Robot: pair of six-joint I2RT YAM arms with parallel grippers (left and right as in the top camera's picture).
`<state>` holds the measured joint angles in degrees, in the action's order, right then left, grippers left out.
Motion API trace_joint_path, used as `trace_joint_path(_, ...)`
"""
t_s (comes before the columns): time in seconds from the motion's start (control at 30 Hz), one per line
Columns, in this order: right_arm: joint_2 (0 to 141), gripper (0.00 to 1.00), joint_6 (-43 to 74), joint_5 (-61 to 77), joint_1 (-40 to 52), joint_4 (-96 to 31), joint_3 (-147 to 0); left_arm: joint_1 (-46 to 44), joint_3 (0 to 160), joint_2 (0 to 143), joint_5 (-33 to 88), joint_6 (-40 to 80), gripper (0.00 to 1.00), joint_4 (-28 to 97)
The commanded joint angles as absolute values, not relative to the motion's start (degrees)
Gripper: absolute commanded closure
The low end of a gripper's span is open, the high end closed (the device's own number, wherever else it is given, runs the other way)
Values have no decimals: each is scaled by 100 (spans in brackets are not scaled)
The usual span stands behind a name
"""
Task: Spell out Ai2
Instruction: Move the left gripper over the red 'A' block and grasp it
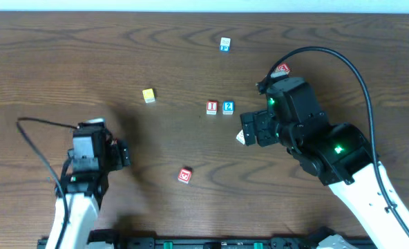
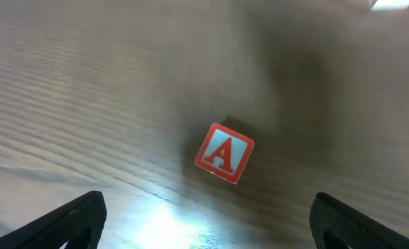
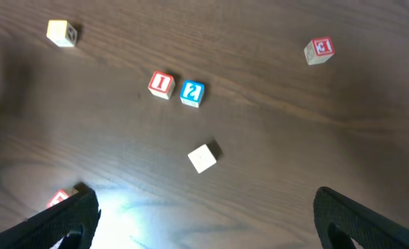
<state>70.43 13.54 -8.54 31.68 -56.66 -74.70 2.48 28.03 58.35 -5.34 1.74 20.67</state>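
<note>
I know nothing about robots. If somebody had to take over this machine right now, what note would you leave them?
Left gripper: open, empty, aimed at the A cube.
Right gripper: open, empty, near a plain white cube.
The I cube and 2 cube sit close side by side mid-table, I on the left in the overhead view.
The A cube lies apart from them, nearer the robot, turned askew.
Done: "I2" reads in order.
Left: place the A just left of the I, in line.
</note>
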Motion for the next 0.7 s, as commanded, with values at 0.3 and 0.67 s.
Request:
trace_joint_path(0.3, 7024, 1, 1273, -930, 3131, -5430, -7491, 261, 3135, 7122, -617, -622, 5, 1820)
trace_joint_path(0.67, 7028, 1, 1275, -969, 3131, -5387, -7491, 261, 3135, 7583, 49, -1149, 0, 1280)
